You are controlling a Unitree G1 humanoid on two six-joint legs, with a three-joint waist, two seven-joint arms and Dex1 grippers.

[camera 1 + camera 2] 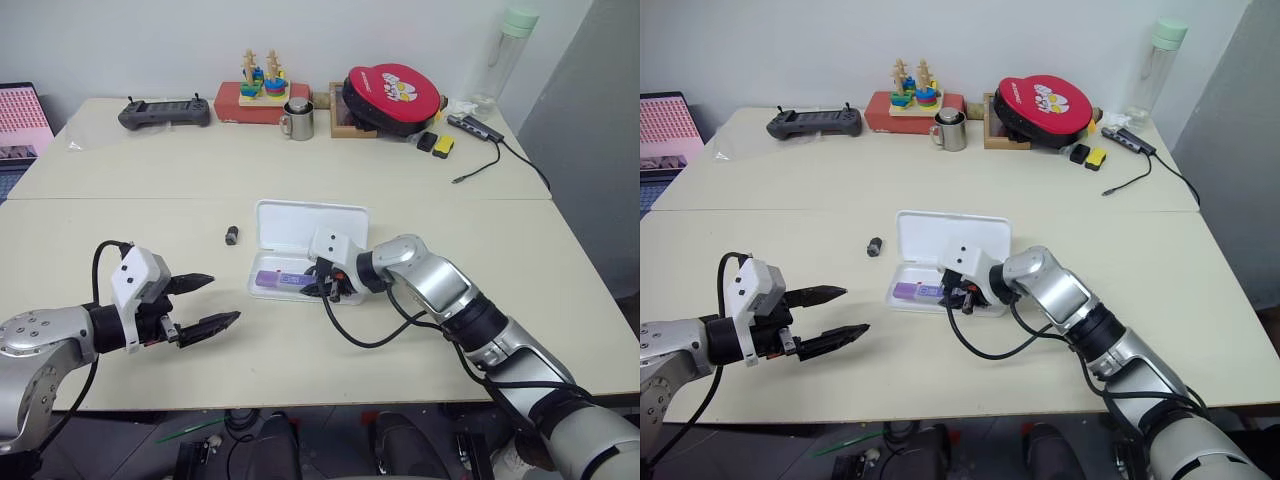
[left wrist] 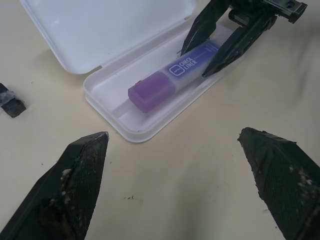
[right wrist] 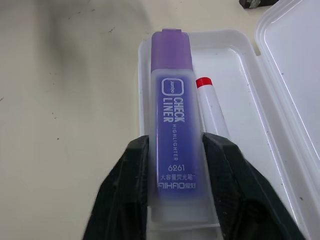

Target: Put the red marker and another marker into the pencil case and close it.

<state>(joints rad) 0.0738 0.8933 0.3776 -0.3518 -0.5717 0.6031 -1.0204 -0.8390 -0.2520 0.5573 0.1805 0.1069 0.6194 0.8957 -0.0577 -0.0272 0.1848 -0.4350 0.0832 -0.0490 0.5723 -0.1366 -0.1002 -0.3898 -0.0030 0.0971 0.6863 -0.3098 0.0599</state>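
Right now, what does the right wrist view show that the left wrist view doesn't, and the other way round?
Right wrist view: the red-capped white marker lying in the pencil case beside the purple marker, and that marker's printed label read close up.

Left wrist view: the left gripper, jaws wide open and empty over the table, and a small black cylinder on the table.

Both: the open case with the purple marker in its tray, the right gripper straddling the marker's pale end.

Even, bright, diffuse indoor light falls from above; shadows on the pale worktop [image 1: 300, 340] are soft and short. A grey smudge of shadow crosses the right wrist view's upper part. No strong glare. Head views sharp, edges slightly bowed. Near fingers [image 2: 75, 190] in the left wrist view blur slightly.
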